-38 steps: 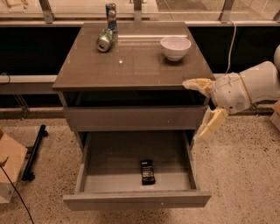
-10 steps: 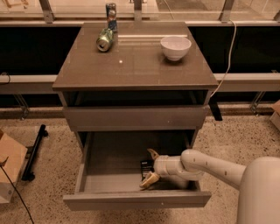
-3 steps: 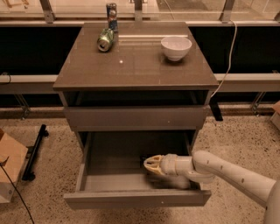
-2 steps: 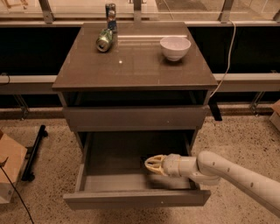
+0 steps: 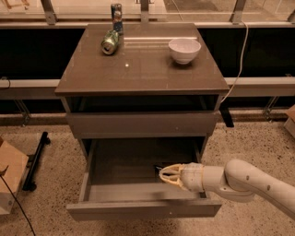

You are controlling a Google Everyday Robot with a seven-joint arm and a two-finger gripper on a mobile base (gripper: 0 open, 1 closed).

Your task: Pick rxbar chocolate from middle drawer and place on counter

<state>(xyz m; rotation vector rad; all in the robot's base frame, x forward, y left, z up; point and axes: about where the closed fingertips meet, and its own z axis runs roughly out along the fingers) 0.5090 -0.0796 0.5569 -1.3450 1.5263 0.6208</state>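
The middle drawer (image 5: 117,168) stands pulled open below the counter (image 5: 138,69). My gripper (image 5: 167,175) reaches into it from the right, low over the drawer floor on its right side. Its fingers are closed together. Only a small dark end of the rxbar chocolate (image 5: 157,168) shows at the fingertips; the rest is hidden behind the fingers. The white arm runs off to the lower right, passing over the drawer's right wall.
On the counter stand a white bowl (image 5: 184,50), a green can lying on its side (image 5: 109,42) and an upright can (image 5: 117,11). A grey front panel (image 5: 140,124) sits above the drawer. A cardboard box (image 5: 9,179) and a black stand (image 5: 37,159) are on the floor at left.
The gripper, open around the bar 3.3 s ago, has closed on it. Since 0.7 s ago it has moved a little to the right in the drawer.
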